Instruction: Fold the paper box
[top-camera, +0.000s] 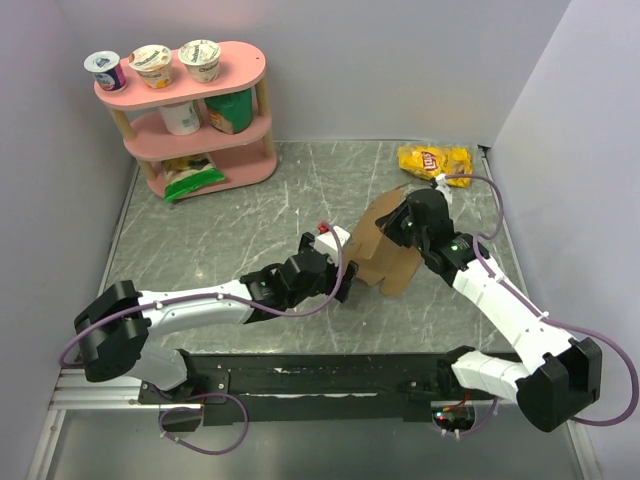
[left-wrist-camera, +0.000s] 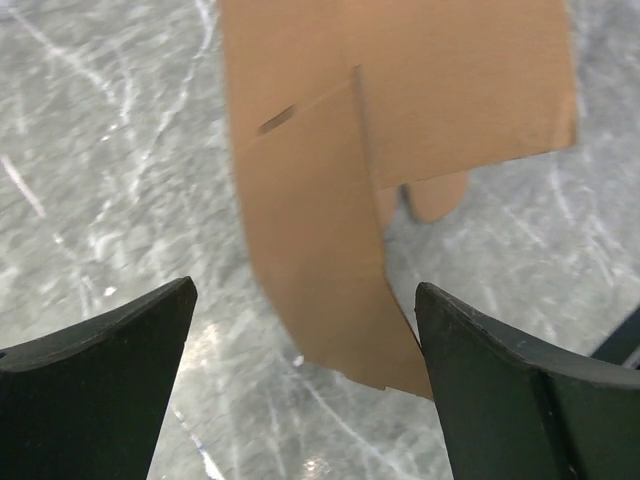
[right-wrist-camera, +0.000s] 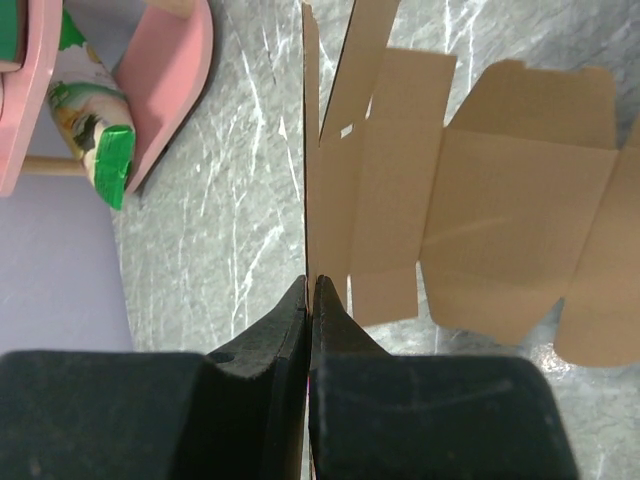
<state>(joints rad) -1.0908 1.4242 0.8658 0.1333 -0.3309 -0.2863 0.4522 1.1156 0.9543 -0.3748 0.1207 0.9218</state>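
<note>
**Top view.** The paper box (top-camera: 385, 255), a brown die-cut sheet partly raised off the bench (top-camera: 230, 215), stands between the two hands. The right hand (top-camera: 408, 228) covers the sheet's far edge, so the grip cannot be seen from above.

**Right wrist view.** The fingers (right-wrist-camera: 285, 320) of the right hand (right-wrist-camera: 310, 285) are pressed together on one thin panel. That panel is seen edge-on as a line running straight out from the fingertips. The rest of the paper box (right-wrist-camera: 500, 230) spreads to that hand's right, and its outermost flap is cut off by the frame.

**Left wrist view.** The left hand (left-wrist-camera: 305, 290) is spread wide and holds nothing. A hanging panel of the paper box (left-wrist-camera: 310, 230) lies just ahead of the gap between its fingers. The panel's lower corner sits beside the right-side finger (left-wrist-camera: 500, 390). Whether they touch cannot be told. The sheet's upper part runs out of frame.

**Surroundings.**
- A yellow chip bag (top-camera: 433, 160) lies beyond the right hand, apart from the sheet.
- A pink shelf (top-camera: 205, 130) stands well beyond the left hand (top-camera: 335, 262), off to its left.
- The shelf carries cups (top-camera: 152, 62) whose labels are too small to read.
- A green packet (top-camera: 190, 182) lies at the foot of the shelf.
- A small red part (top-camera: 323, 228) just beyond the left hand cannot be identified.
</note>
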